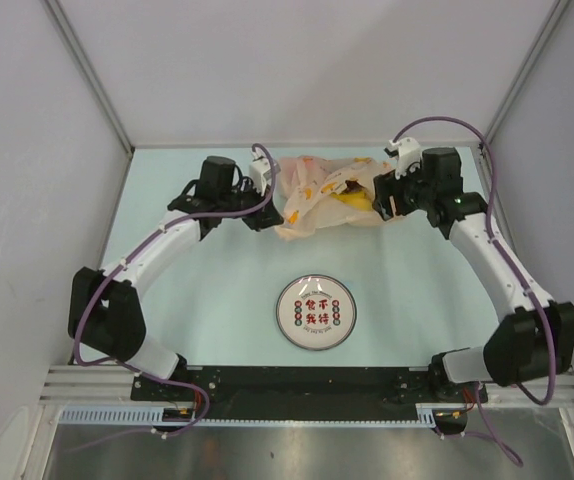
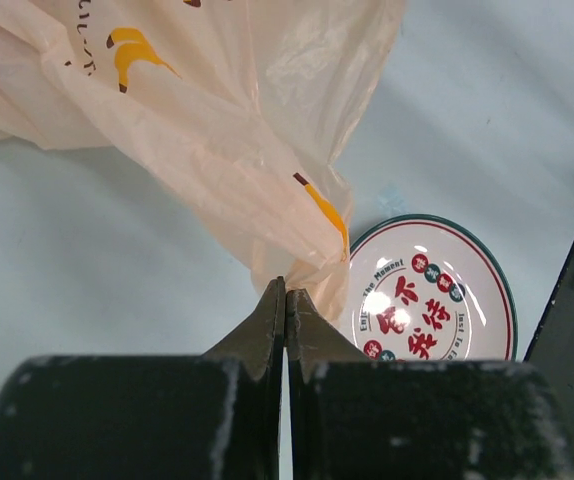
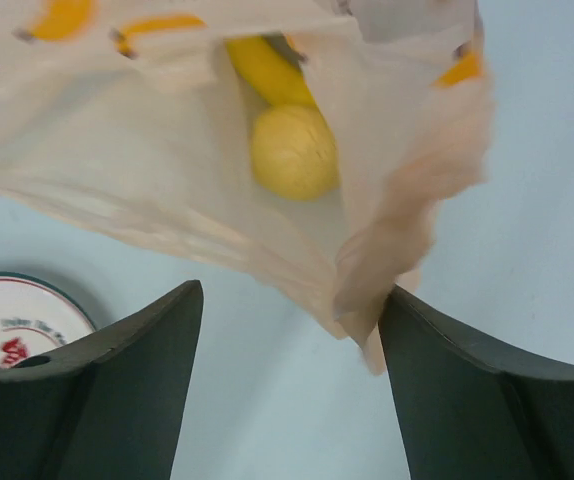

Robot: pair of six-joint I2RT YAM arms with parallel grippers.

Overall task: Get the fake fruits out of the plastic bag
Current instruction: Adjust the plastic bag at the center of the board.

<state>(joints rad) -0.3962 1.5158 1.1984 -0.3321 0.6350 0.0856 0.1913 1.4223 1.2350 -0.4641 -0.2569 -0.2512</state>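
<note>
Left tool (image 2: 285, 292) pinches crinkled translucent bag (image 2: 217, 130); right tool (image 3: 292, 292) gapes before round lemon (image 3: 292, 152).

The plate (image 2: 487, 290) carries four large red Chinese characters, apparently 食不我待. Small English lettering curves around them, partly legible as "Eat In The Moment". Dark print on the bag (image 2: 197, 120) is unreadable.

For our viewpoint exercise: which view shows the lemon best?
Right wrist: it looks into the open bag, the lemon clearly seen. Top external shows only a yellow patch through the plastic; left wrist shows just the bag's outside.
</note>
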